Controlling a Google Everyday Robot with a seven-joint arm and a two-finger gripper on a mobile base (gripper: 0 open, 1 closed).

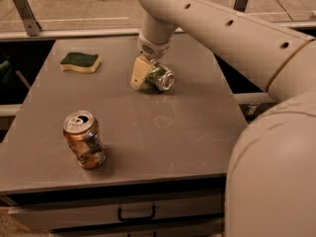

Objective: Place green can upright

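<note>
The green can [164, 78] lies on its side on the grey table [148, 132], toward the back centre, its silver end facing right and toward the camera. My gripper [149, 77] comes down from the large beige arm and sits right at the can, its tan pad against the can's left side. The far side of the can is hidden by the gripper's tan pad. An orange-brown can [84, 139] stands upright, slightly dented, near the front left of the table.
A green-and-yellow sponge [80, 61] lies at the back left. The arm's big beige link [266, 172] fills the right foreground and hides the table's right front corner. A drawer with a dark handle [136, 214] is below the front edge.
</note>
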